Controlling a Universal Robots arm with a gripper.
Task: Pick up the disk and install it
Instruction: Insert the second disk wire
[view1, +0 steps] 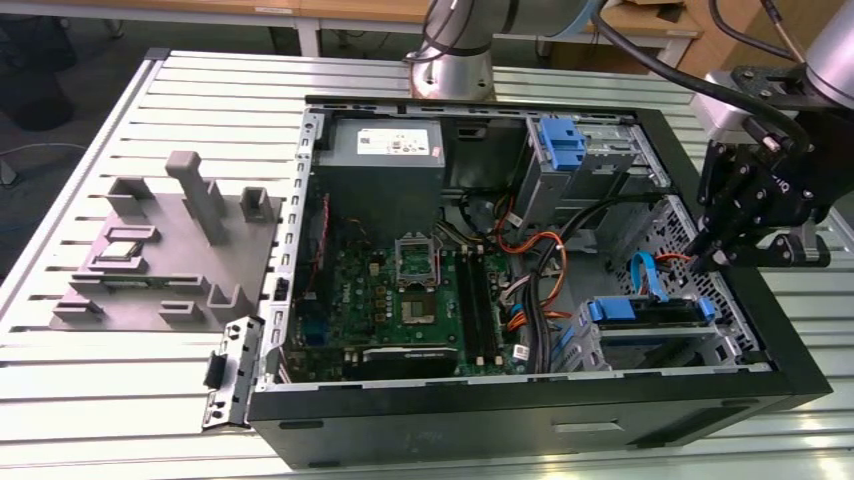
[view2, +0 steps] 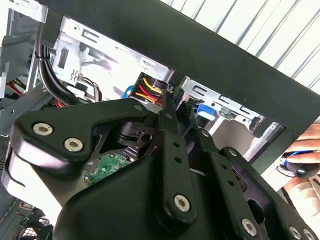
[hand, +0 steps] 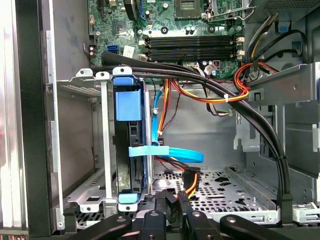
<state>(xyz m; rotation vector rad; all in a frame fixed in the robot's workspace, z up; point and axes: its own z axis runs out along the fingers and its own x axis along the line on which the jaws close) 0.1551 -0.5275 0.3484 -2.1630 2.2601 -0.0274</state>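
Exterior view: jaws (view1: 699, 262) nearly closed, empty, above the installed disk (view1: 647, 312).

The exterior view looks down at an angle from high up and some way off, taking in the whole open case (view1: 534, 400) on the slatted tabletop (view1: 120, 380), with the arm's base at the far side and the claw (view1: 707, 262) over the case's edge at the exterior view's right. The first wrist view sits close inside the case, facing across the drive cage (hand: 107, 150) toward the motherboard (hand: 190, 30). The second wrist view is closer still, looking past the claw's black links (view2: 170, 150) at the case wall (view2: 210, 55). All three views share the drive-cage corner and its cables (hand: 210, 95).
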